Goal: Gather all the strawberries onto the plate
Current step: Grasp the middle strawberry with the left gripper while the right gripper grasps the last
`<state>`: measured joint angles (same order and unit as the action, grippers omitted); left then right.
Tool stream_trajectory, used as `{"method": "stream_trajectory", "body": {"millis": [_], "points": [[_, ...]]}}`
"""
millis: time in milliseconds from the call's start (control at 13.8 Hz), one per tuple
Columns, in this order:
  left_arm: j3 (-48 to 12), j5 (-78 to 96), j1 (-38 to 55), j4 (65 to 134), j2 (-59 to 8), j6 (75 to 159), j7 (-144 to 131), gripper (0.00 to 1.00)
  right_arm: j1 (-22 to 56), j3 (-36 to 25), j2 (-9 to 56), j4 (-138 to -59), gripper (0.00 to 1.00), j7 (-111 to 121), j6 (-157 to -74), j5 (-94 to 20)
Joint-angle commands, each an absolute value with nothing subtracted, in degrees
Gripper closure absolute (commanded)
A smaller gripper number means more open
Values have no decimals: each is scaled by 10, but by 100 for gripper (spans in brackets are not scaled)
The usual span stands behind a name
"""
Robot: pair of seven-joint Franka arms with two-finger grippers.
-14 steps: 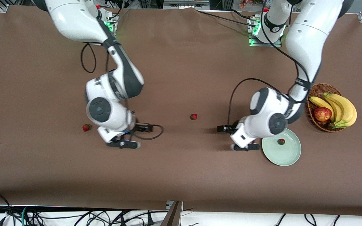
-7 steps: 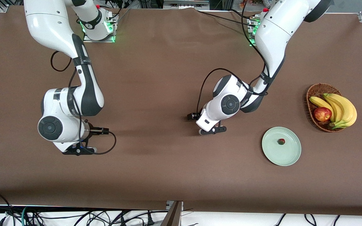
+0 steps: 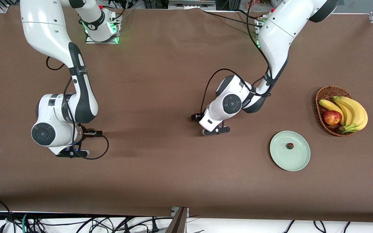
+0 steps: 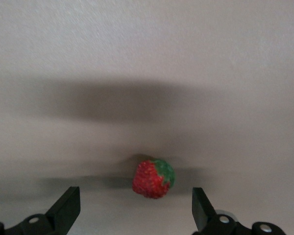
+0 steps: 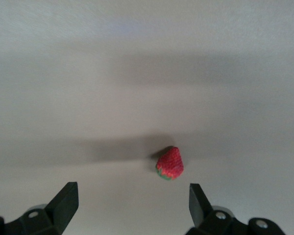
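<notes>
One strawberry [image 3: 290,146] lies on the mint-green plate [image 3: 298,160], toward the left arm's end of the table. A second strawberry [image 4: 154,178] lies on the brown cloth just ahead of my open left gripper [image 4: 135,208], between the lines of its fingers. In the front view the left gripper [image 3: 215,131] hangs low over the table's middle and hides that berry. A third strawberry [image 5: 170,163] lies ahead of my open right gripper [image 5: 132,203], nearer one finger. In the front view the right gripper [image 3: 71,152] is toward the right arm's end, and its wrist covers that berry.
A brown wicker basket [image 3: 323,94] with bananas [image 3: 351,111] and a red apple [image 3: 332,117] stands beside the plate, farther from the front camera. Brown cloth covers the whole table.
Both arms have swung toward the right arm's end of the table. The left gripper left the plate for the middle strawberry; the right gripper came over the other one. Both stayed open.
</notes>
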<state>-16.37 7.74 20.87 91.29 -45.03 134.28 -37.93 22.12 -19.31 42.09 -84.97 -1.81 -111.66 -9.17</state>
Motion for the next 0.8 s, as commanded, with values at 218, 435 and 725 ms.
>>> {"method": "stream_trajectory", "body": {"millis": [218,435,725], "points": [[-113,37,276,917,-449,1352,-419,0,209,-203,396,-925,0,37,-1183,-100],[-112,12,286,912,-448,1352,-446,15,209,-203,396,-955,0,37,-1213,-112],[-111,13,284,900,-448,1352,-446,25,209,-203,396,-962,1,38,-1216,-128]]}}
